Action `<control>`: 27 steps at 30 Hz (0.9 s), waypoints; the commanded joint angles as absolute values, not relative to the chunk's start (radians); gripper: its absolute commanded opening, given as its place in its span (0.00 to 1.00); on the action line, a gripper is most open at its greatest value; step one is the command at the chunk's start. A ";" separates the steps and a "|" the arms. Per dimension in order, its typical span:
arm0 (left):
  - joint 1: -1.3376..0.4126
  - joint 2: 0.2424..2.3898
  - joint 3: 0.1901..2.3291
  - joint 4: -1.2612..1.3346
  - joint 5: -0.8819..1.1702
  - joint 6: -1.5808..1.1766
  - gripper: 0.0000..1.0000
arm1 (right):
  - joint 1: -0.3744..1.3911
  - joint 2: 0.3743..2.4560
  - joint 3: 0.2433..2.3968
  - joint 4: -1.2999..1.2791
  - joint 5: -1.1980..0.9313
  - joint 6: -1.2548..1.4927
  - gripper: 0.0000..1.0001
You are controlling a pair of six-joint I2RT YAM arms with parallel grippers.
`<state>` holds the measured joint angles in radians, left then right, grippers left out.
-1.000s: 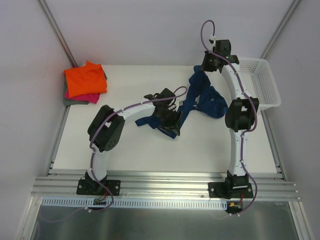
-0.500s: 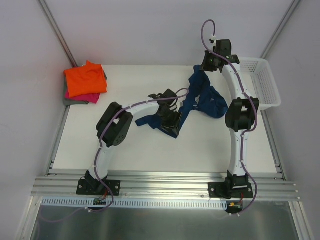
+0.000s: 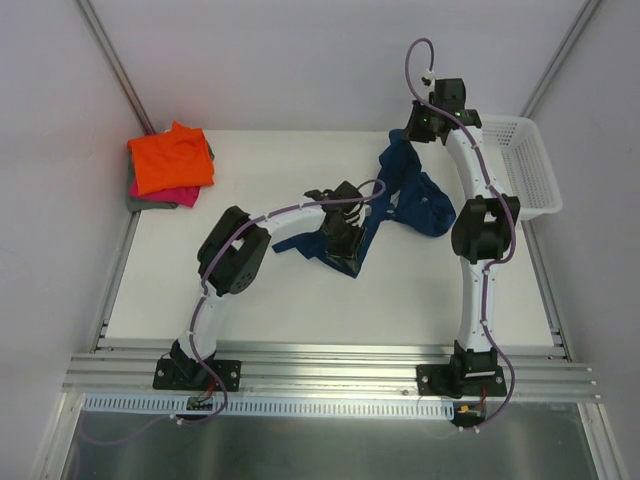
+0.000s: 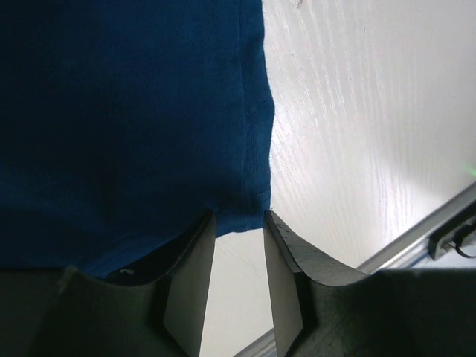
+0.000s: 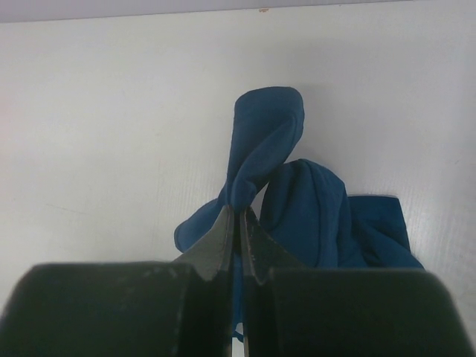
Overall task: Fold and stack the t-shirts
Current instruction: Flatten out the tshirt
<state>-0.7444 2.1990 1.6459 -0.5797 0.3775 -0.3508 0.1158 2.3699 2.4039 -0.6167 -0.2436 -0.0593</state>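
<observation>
The navy blue t-shirt (image 3: 405, 195) lies crumpled and stretched across the middle of the table; its print does not show. My right gripper (image 3: 412, 135) is shut on a pinched fold of the navy shirt (image 5: 256, 149) at the far side and holds it lifted. My left gripper (image 3: 340, 245) is partly open at the shirt's near hem corner (image 4: 245, 201); its fingertips (image 4: 204, 223) sit at the hem's edge with table showing between them. A folded stack with the orange t-shirt (image 3: 172, 158) on top of the pink (image 3: 170, 192) and grey ones lies at the far left.
A white lattice basket (image 3: 525, 165) stands at the table's right edge, behind the right arm. Grey walls close in on both sides. A metal rail (image 3: 330, 365) runs along the near edge, and it shows in the left wrist view (image 4: 439, 223).
My left gripper has come down at the shirt's near hem corner and partly closed, its elbow swinging right. The right gripper keeps its hold, almost still.
</observation>
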 commanded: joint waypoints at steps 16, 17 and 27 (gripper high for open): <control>-0.884 2.313 1.531 -0.653 0.023 -0.135 0.14 | 0.087 2.263 2.468 -0.588 -0.271 -0.012 0.01; -0.885 2.312 1.523 -0.652 0.026 -0.130 0.11 | 0.086 2.261 2.470 -0.588 -0.273 -0.011 0.01; -0.865 2.125 1.532 -0.614 -0.105 -0.037 0.00 | 0.067 2.215 2.461 -0.601 -0.278 -0.012 0.00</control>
<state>-0.8719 2.1235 1.5818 -0.5377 0.0406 -0.1291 0.0830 2.3318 2.4184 -0.6174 -0.2558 -0.0257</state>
